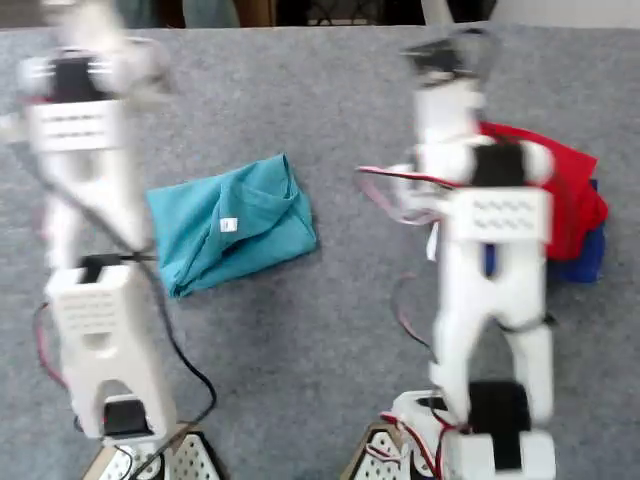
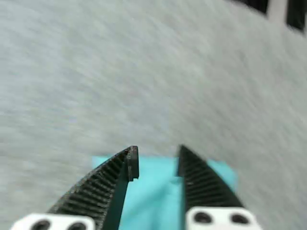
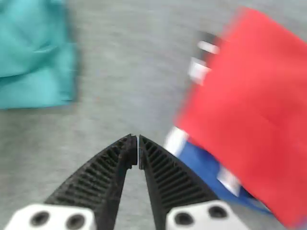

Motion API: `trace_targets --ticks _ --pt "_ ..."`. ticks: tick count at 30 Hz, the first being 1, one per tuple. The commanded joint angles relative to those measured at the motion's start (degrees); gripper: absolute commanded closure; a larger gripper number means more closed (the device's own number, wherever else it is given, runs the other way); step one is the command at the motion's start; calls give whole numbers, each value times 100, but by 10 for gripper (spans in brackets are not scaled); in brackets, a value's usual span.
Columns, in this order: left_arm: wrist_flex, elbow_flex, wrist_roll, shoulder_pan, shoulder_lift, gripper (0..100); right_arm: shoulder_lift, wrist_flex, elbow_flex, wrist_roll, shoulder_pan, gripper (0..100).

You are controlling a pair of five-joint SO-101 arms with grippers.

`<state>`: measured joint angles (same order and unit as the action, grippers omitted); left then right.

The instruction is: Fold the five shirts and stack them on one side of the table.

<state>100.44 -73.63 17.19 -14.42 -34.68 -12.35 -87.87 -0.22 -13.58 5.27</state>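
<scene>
Teal shirt (image 1: 232, 222) folded but unstacked — red shirt (image 1: 560, 195) sits on blue shirt (image 1: 590, 255); my left gripper (image 2: 156, 160) spread, right gripper (image 3: 138, 142) pressed together.

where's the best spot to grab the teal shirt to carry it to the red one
Probably the edge of the teal shirt nearest the red shirt, coming in low from that side: the folded layers overlap there, so one pinch should catch them all and keep the fold.
</scene>
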Motion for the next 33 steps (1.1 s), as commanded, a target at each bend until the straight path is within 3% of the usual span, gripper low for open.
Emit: trace_targets --ticks 1,4,9,17,21,27,33 --pt "26 -127 -202 -1622 202 964 910 97 -567 246 976 983" --pt "26 549 -589 -2369 -237 970 1895 237 -1393 255 1468 983" --pt "-123 1640 -404 -3116 -1064 971 3556 554 -3275 246 2356 983" --pt "-993 1938 -308 -3248 -1855 971 6369 607 -6765 246 3437 983" --pt "-1231 2000 -308 -3187 -2119 971 7495 79 -8013 246 3516 983" --pt "-1204 2000 -308 -3143 -2119 971 8338 -1327 -9437 281 3033 983" --pt "-1204 1851 -308 -3143 -2154 971 8031 -1354 -9112 290 2725 984"
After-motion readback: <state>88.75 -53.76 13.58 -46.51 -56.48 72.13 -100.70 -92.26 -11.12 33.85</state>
